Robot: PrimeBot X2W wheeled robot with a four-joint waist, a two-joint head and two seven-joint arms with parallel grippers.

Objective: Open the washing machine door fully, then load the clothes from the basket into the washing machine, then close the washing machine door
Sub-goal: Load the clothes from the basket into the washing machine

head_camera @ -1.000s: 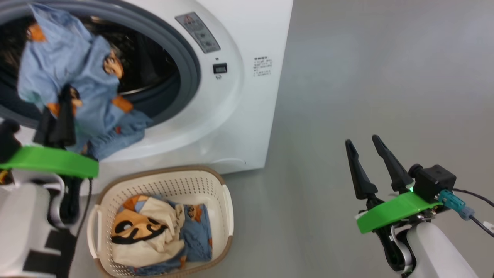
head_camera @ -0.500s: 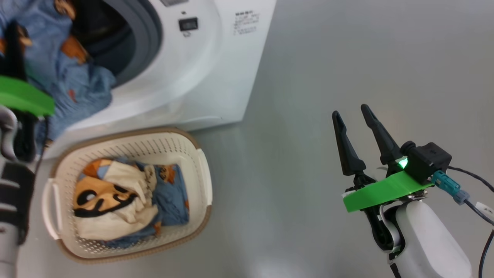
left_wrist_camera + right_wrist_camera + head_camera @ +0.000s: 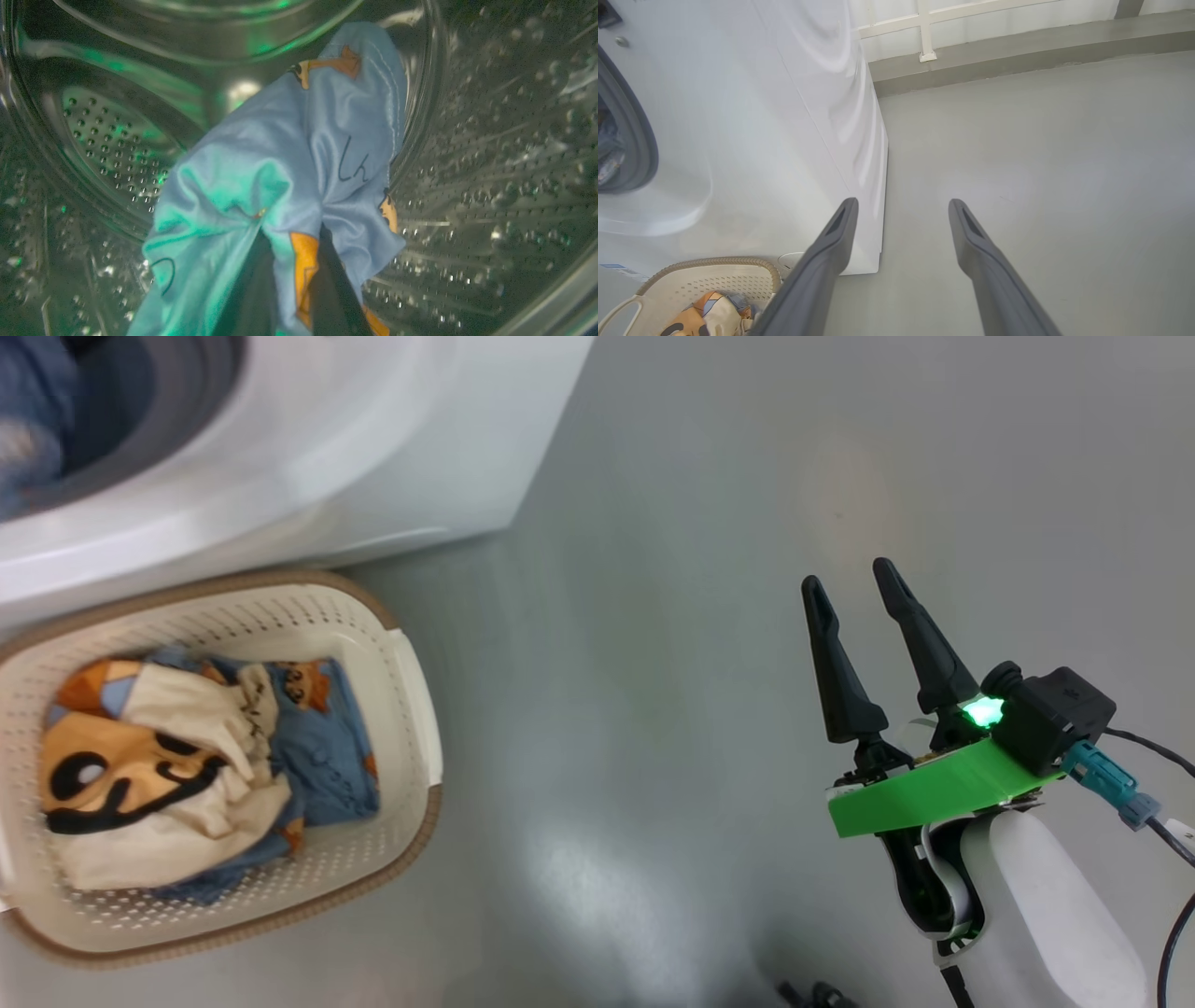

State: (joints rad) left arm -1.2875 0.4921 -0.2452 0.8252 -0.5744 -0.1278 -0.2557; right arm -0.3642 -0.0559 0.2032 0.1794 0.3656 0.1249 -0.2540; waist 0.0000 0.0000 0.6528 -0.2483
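On the far left, the left end effector [image 3: 292,233] is clamped on a light blue garment [image 3: 289,154] inside the steel drum [image 3: 490,163] of the washing machine [image 3: 327,457]. Just in front stands the basket [image 3: 411,709], holding a cream garment [image 3: 159,784] over more blue cloth. Well to the right, the right end effector [image 3: 846,572] hangs with its fingers spread and empty above the grey floor [image 3: 653,616].

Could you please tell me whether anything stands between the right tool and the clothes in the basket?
Nothing visible does. The right tool is open above the floor, off to the right of the basket, and the clothes lie uncovered in its open top.
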